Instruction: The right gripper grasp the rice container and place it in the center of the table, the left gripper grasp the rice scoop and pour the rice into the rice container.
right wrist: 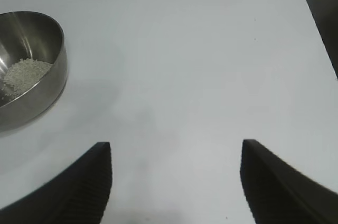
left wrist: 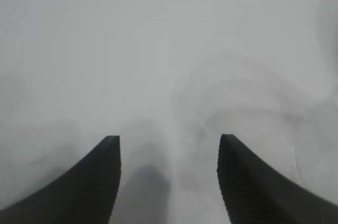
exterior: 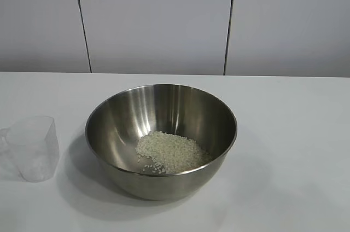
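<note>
- Steel rice container [exterior: 161, 140] sits mid-desk [exterior: 295, 133], nearest the exterior camera, rice [exterior: 172, 151] piled inside toward 5 o'clock.
- At its 9 o'clock, just beside it, the rice scoop [exterior: 34, 148] stands upright, ungripped.
- Left pincer [left wrist: 169, 182] gapes, released, grasping nothing.
- Right pincer [right wrist: 176, 182] likewise released over bare desk.

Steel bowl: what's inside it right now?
A loose pile of rice lies on the floor of the rice container, toward its near side. The near wall hides the lowest strip of the floor. Nothing else is visible inside.
</note>
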Controlling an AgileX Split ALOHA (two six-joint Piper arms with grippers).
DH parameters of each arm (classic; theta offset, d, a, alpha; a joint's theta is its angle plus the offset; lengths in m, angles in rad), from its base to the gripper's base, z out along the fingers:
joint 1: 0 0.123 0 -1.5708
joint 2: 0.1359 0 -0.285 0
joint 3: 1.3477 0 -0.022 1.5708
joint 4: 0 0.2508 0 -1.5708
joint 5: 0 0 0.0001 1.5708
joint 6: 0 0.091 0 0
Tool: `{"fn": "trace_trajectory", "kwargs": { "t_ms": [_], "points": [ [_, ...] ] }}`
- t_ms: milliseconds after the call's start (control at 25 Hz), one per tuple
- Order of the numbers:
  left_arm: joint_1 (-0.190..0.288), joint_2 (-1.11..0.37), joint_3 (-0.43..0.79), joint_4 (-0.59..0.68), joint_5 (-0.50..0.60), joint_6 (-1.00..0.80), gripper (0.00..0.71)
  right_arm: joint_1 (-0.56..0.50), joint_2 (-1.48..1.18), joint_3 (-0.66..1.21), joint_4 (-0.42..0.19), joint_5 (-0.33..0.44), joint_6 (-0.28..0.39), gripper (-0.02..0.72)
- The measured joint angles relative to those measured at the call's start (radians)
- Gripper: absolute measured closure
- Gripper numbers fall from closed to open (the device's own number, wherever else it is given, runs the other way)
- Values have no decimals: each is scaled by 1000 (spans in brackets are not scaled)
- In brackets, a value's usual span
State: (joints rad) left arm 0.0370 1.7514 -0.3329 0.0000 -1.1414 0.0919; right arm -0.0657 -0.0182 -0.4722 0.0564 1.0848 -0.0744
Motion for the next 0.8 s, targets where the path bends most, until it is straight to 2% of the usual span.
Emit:
{"fn": "trace_trajectory", "kwargs": {
  "t_ms": [320,440,560,800],
  "points": [
    [0,-8,-25,9,20,10,347,0,0,0,0,0,0,231],
    [31,-8,-48,6,42,15,347,0,0,0,0,0,0,231],
    [102,-22,-89,13,116,9,347,0,0,0,0,0,0,231],
    [307,-187,-184,192,424,-143,347,0,0,0,0,0,0,231]
  ]
}}
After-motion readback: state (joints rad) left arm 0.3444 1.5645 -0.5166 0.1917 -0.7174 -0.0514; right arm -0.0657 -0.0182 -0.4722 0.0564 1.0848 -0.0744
